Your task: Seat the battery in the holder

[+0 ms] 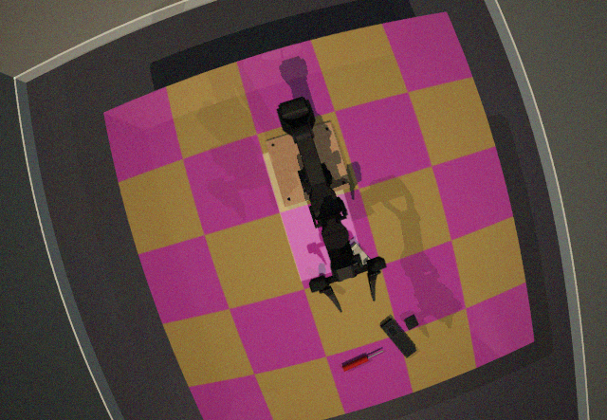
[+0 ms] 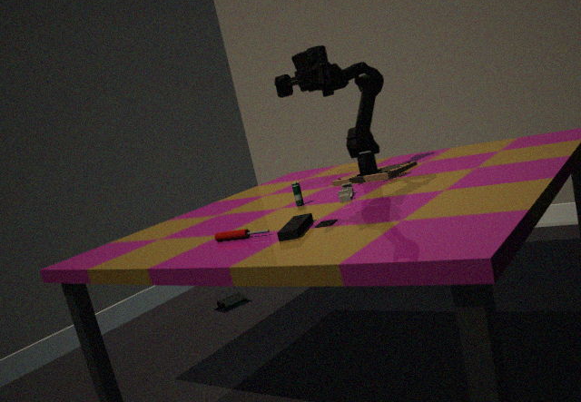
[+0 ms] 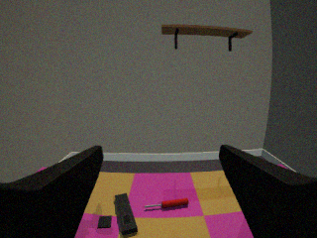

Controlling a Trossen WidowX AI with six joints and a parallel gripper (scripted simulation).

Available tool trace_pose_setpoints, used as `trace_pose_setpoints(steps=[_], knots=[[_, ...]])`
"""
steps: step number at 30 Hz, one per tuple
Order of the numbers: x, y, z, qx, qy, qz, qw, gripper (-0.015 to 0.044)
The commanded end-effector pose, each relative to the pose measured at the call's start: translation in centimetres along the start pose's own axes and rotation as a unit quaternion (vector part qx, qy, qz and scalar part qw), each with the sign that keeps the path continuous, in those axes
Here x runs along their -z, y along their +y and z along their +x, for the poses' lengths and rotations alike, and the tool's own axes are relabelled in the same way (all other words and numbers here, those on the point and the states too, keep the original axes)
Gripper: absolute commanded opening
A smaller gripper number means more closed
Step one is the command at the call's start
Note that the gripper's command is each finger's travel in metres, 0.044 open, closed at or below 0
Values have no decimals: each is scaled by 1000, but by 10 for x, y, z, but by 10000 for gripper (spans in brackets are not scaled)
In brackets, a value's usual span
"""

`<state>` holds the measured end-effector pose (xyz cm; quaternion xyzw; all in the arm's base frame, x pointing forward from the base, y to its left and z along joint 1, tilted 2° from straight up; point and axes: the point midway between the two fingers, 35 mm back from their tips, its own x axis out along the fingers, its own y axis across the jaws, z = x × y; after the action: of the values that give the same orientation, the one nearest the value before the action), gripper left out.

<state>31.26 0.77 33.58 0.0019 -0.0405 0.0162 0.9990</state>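
Battery untouched, tool high and empty

I have the tool [image 1: 356,294] spread wide, grasping nothing, well above the surface [image 2: 422,242]. The battery [image 2: 297,193] stands upright, apart from the holder [image 2: 346,193]. I judge the first step is a slow descent, fingers straddling its middle, squeezing gently so it doesn't topple.

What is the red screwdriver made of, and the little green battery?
The screwdriver seems to have a matte red plastic handle and a thin grey shaft, likely metal. The battery looks like a metal can in a green wrap with pale bands; too small to be sure.
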Motion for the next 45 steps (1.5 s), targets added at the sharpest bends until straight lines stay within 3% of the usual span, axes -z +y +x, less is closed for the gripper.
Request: trace_pose_setpoints(steps=[1, 4, 10, 15, 22, 26, 34, 45], knots=[[1, 0, 1, 0, 3, 1, 1000, 374], [13, -3, 12, 6, 45, 13, 999, 295], [69, -14, 49, 40, 221, 68, 972, 137], [121, -25, 60, 100, 393, 150, 902, 6], [181, -38, 42, 226, 596, 238, 733, 0], [198, -43, 25, 295, 669, 260, 630, 0], [203, -44, 25, 299, 672, 261, 625, 0], [277, -45, 18, 299, 673, 261, 625, 0]])
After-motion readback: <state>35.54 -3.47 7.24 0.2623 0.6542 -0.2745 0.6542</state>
